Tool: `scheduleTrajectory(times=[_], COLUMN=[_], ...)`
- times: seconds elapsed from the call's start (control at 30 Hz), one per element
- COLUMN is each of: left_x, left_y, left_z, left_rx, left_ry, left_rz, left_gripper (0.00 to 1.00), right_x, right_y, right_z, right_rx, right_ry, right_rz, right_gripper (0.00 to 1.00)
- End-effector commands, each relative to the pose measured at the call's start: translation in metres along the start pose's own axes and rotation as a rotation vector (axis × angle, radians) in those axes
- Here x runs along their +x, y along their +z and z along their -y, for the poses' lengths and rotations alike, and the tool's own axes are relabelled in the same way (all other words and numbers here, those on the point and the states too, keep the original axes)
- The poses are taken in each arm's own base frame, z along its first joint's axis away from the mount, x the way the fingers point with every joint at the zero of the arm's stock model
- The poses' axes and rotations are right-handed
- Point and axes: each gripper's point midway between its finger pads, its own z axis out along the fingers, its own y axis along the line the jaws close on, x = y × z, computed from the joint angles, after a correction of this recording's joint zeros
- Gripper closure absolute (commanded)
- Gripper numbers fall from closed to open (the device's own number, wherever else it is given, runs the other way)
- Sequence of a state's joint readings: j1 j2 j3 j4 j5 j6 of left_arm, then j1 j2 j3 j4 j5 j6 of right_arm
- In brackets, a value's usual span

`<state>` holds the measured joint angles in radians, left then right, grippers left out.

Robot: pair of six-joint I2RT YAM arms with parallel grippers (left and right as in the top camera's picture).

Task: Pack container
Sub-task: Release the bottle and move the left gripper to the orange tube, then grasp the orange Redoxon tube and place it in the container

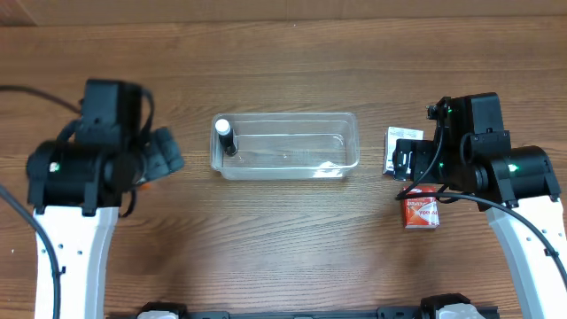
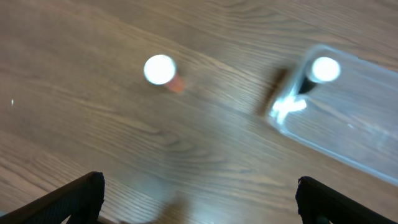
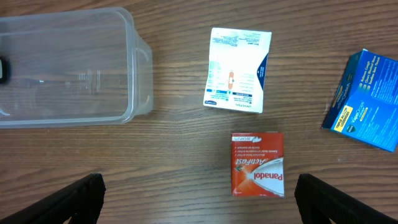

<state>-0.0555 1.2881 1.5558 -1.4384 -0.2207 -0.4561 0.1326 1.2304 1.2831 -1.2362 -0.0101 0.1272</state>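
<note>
Container lies between left gripper and right gripper, apart from both. Fingers of each stand wide, holding nothing. Red box reads "Panadol ActiFast".

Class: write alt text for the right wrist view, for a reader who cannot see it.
The open right gripper looks down on a wooden table: a red Panadol box nearest, a white box beyond it, a blue box at the right edge, the clear container upper left.
</note>
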Motion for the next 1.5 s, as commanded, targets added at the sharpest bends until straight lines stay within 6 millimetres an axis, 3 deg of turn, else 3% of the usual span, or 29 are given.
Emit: scheduleTrajectory(times=[0.0,0.17,0.47,0.67,0.8,0.93,1.17,1.33,1.47], left_x=[0.001,-0.008,-0.006,0.001,0.007,0.008,0.007,0.008,0.009], left_y=[0.033,0.08,0.157,0.191,0.202,0.204,0.204,0.204,0.204], left_z=[-0.007,-0.039,-0.039,-0.036,-0.036,-0.036,-0.036,-0.036,-0.036], left_rx=[0.062,0.009,0.0,-0.011,-0.017,-0.017,-0.017,-0.017,-0.018], left_ry=[-0.009,-0.135,-0.08,-0.074,-0.072,-0.072,-0.072,-0.072,-0.071], left_rz=[-0.085,-0.211,-0.386,-0.461,-0.499,-0.502,-0.501,-0.503,-0.507], left_gripper=[0.0,0.0,0.0,0.0,0.0,0.11,0.46,0.62,0.69], right_x=[-0.01,-0.01,-0.011,-0.011,-0.011,-0.011,-0.011,-0.011,-0.011], right_y=[-0.01,-0.01,-0.01,-0.01,-0.01,-0.01,-0.01,-0.01,-0.01], right_z=[0.0,-0.001,-0.001,-0.001,-0.001,-0.001,-0.001,-0.001,-0.001], right_rx=[0.002,0.002,0.001,0.002,0.002,0.002,0.002,0.002,0.002], right_ry=[0.002,0.002,0.002,0.002,0.002,0.002,0.002,0.002,0.002], right_rz=[0.047,0.048,0.051,0.05,0.05,0.05,0.05,0.05,0.05], right_gripper=[0.0,0.0,0.0,0.0,0.0,0.0,0.0,0.0,0.0])
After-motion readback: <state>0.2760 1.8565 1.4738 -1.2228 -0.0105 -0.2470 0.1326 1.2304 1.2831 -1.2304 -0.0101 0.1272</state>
